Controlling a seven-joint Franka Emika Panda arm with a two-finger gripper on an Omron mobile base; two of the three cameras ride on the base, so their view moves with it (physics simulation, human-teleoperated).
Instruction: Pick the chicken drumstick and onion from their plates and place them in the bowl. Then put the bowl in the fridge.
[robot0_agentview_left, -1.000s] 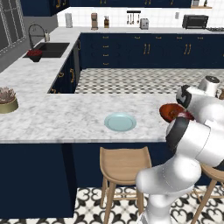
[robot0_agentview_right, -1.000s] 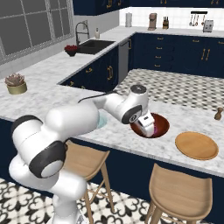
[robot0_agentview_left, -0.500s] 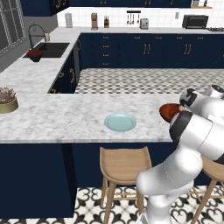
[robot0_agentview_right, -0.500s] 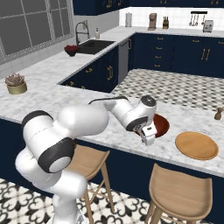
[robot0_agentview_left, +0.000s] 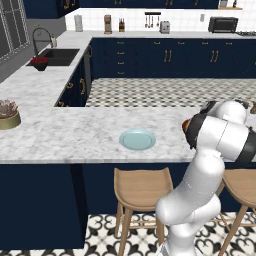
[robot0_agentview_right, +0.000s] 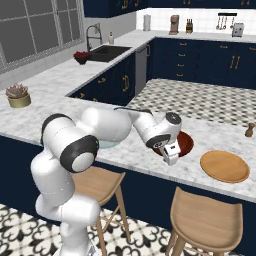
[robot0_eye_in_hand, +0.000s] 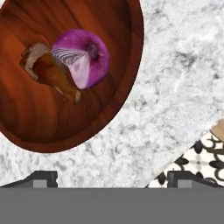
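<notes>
- Bowl (robot0_eye_in_hand: 118, 87): glossy, dark red-brown; holds purple onion (robot0_eye_in_hand: 81, 57), pale cut face, touching brown drumstick (robot0_eye_in_hand: 52, 72)
- Gripper (robot0_eye_in_hand: 111, 177): jaws fully spread; nothing held

This is a home kitchen. Navy cabinets (robot0_agentview_left: 165, 55) with brass handles line the walls, a marble counter (robot0_agentview_left: 75, 135) forms a peninsula with wooden stools (robot0_agentview_left: 141, 190) tucked under it, and a sink (robot0_agentview_left: 56, 56) with tap, a microwave (robot0_agentview_left: 223, 24) and patterned floor tiles (robot0_agentview_left: 170, 92) show too.
</notes>
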